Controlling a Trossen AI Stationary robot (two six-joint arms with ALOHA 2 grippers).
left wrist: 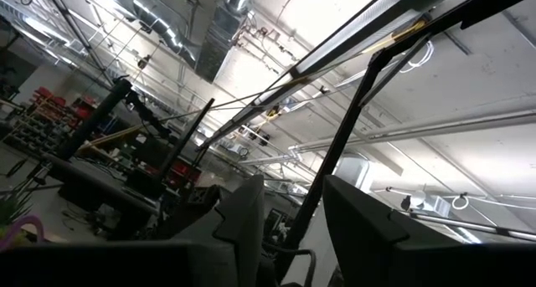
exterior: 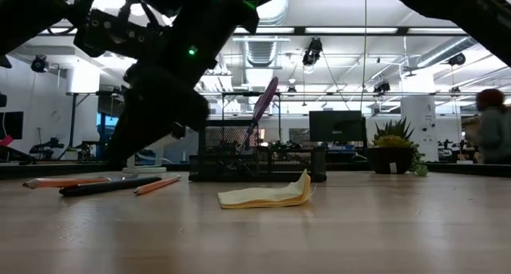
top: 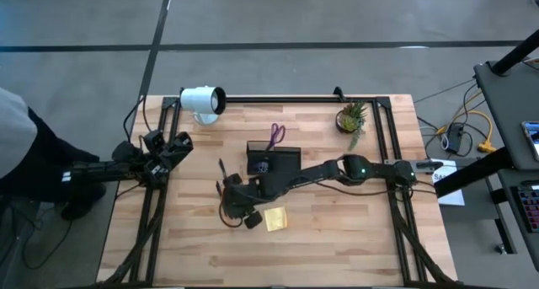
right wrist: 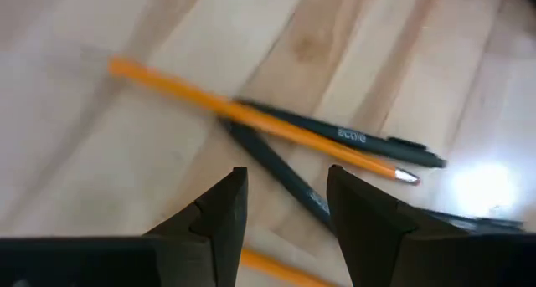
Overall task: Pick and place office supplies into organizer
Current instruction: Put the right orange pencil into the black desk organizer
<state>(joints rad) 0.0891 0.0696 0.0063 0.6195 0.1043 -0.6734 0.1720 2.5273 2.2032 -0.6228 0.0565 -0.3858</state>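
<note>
Two slim dark pens (right wrist: 335,140) cross one orange pencil (right wrist: 251,117) on wood.

Orange pencil (right wrist: 251,118), black pens (right wrist: 352,138), yellow sticky pad (top: 276,218), purple scissors (top: 276,136), smoky dark organizer (top: 273,160), pale wood tabletop (top: 337,238).

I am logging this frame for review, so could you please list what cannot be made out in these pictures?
- Pens: the right gripper covers them in the high view, so their count is unclear; the right wrist view cuts off a second orange one.
- Organizer: contents too dark in both the low and high views.
- Left gripper: the left wrist view shows mostly ceiling, no table.
</note>
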